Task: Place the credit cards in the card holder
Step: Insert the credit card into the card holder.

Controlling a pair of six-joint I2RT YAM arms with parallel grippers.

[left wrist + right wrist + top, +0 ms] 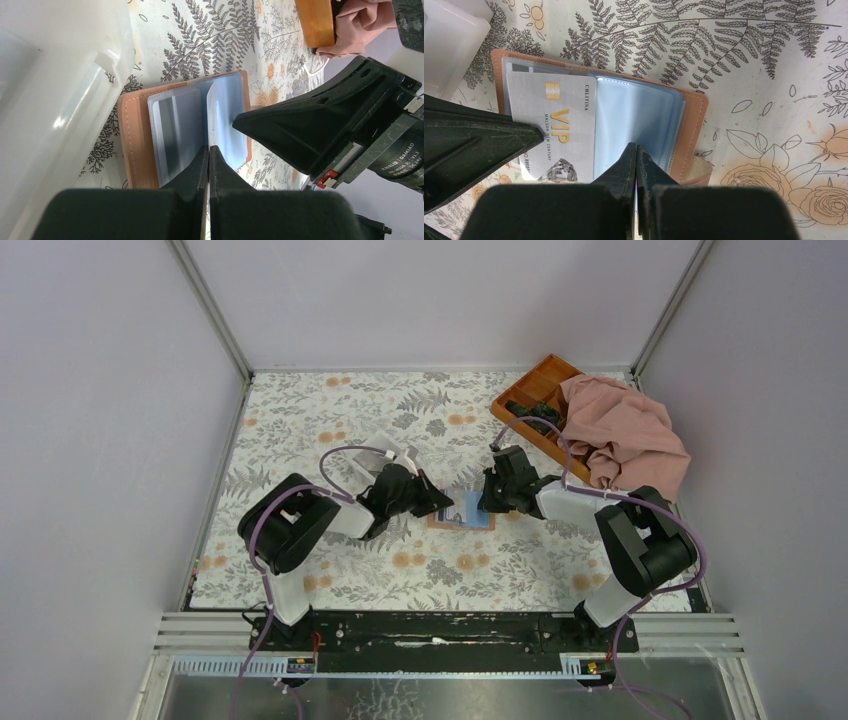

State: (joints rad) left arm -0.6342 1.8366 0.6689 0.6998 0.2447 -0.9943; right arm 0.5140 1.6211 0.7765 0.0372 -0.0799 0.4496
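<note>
The card holder (461, 510) lies open on the floral table between my two grippers, a tan wallet with clear plastic sleeves. In the right wrist view my left gripper holds a grey VIP credit card (555, 130) over the left half, and light blue sleeves (639, 117) fill the right half of the card holder (698, 125). My left gripper (209, 149) is shut, its tips on the VIP card. My right gripper (636, 147) is shut, its tips on the blue sleeves. In the top view the left gripper (443, 502) and right gripper (485, 502) flank the wallet.
A white box (400, 456) stands just behind the left gripper and fills the left of the left wrist view (50, 100). An orange compartment tray (533, 400) sits at the back right, partly under a pink cloth (625, 430).
</note>
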